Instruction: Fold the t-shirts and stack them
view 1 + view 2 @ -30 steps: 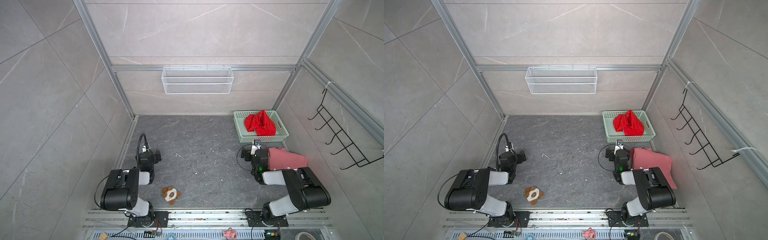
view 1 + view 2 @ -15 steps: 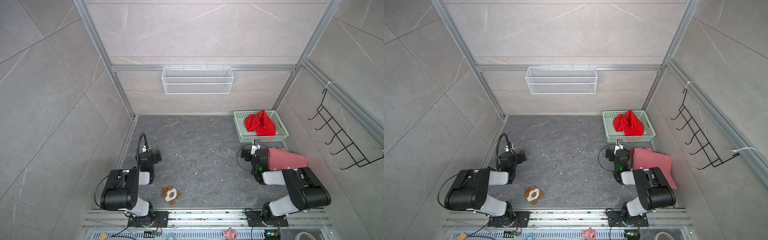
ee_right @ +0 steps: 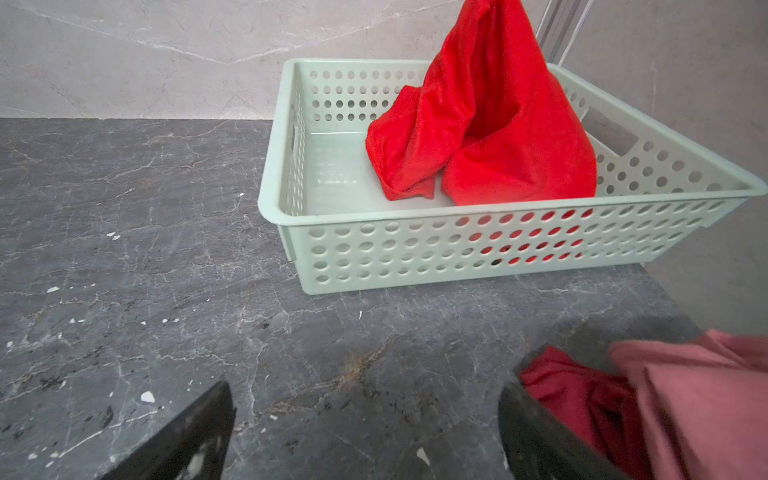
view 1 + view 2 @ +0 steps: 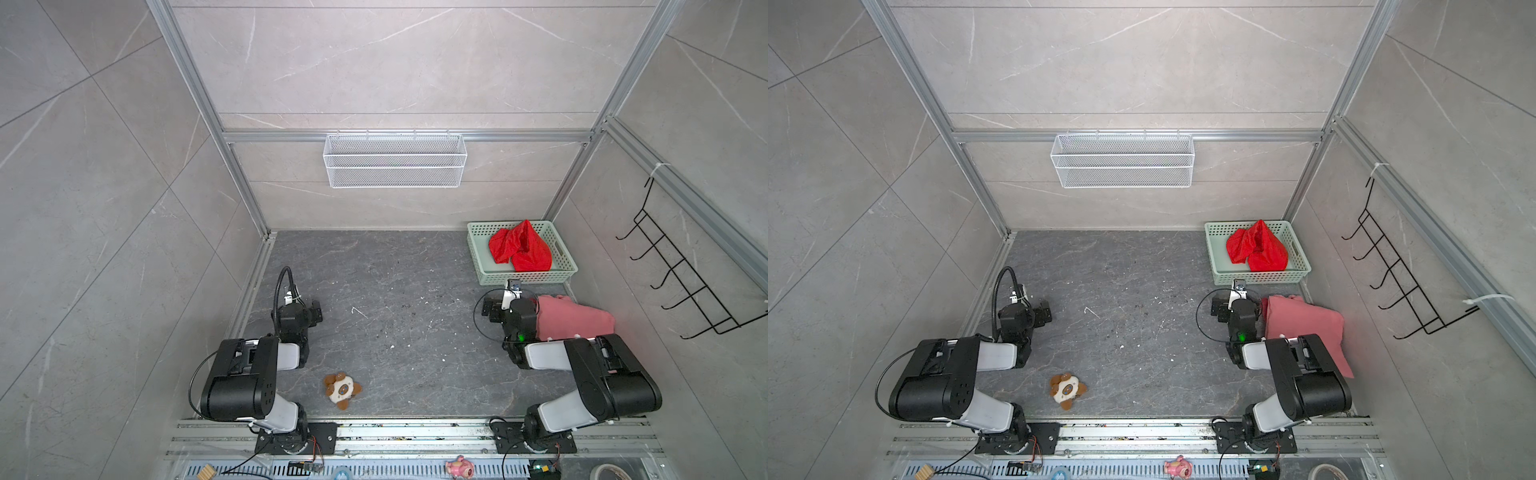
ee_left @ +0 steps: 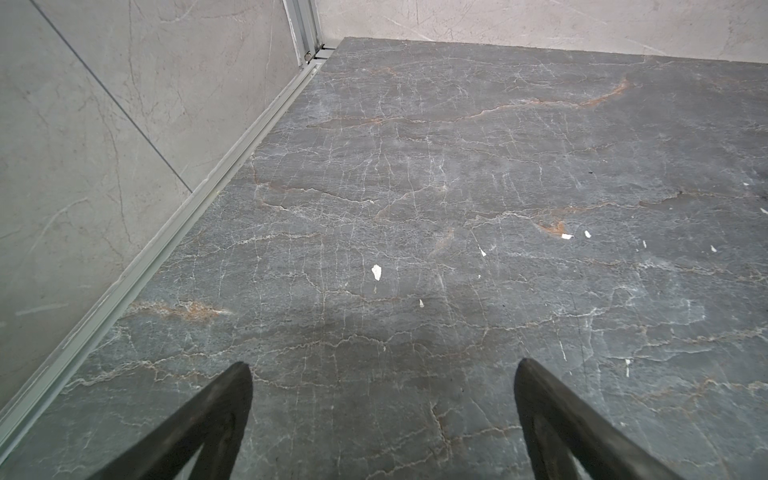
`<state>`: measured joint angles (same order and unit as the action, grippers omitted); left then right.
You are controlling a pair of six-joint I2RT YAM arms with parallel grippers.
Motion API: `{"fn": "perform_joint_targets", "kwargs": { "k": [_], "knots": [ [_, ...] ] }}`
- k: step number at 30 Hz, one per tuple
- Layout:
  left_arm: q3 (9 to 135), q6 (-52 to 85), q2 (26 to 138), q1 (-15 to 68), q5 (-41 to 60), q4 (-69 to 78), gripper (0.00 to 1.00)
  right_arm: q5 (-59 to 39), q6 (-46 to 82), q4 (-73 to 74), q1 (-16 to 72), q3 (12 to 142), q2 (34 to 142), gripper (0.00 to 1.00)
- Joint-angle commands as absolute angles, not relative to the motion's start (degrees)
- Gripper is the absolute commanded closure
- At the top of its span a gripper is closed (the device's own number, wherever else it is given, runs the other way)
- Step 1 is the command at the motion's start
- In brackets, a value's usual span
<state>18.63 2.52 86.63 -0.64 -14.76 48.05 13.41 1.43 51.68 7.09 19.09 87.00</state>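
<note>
Right pincer (image 3: 370,395): jaws spread wide with nothing between them, low over the bare surface (image 4: 395,311).
Left pincer (image 5: 382,365): also spread wide and empty, facing bare stone near the left wall, with no cloth in its view.
Just beside the right pincer: a dark crimson t-shirt (image 3: 582,399) shows as an edge close against the outer finger; whether it touches I cannot tell.
Over it: the salmon-pink t-shirt (image 4: 575,320) lies flat on top of the crimson one and reaches from the pincer's outer side toward the right wall.
Straight ahead of the right pincer: the pale green basket (image 3: 415,253) with its near wall facing the jaws, a strip of bare stone between them.
In the basket: the scarlet t-shirt (image 3: 490,137), bunched and standing in a peak toward the basket's far right, so it has no clear long axis.
Nearer arm: the right, by far; the left sits well apart across the surface.
Bystander: a plush toy (image 4: 342,388) near the front edge, closer to the left arm.
Judgement: pink and crimson look stacked already, so the scarlet shirt is likely next, reached forward over the near wall.
</note>
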Motion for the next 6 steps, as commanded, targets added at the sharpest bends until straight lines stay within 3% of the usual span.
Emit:
{"fn": "perform_joint_targets", "kwargs": {
  "k": [1,6],
  "knots": [
    [19.9,2.4,86.6,-0.8,-14.4,50.6,0.00,12.6,1.9,51.4,6.9,20.0,87.0,0.00],
    [19.8,2.4,86.4,-0.9,-14.5,50.8,0.00,12.7,1.8,51.7,7.0,19.9,86.8,0.01]
  ]
}}
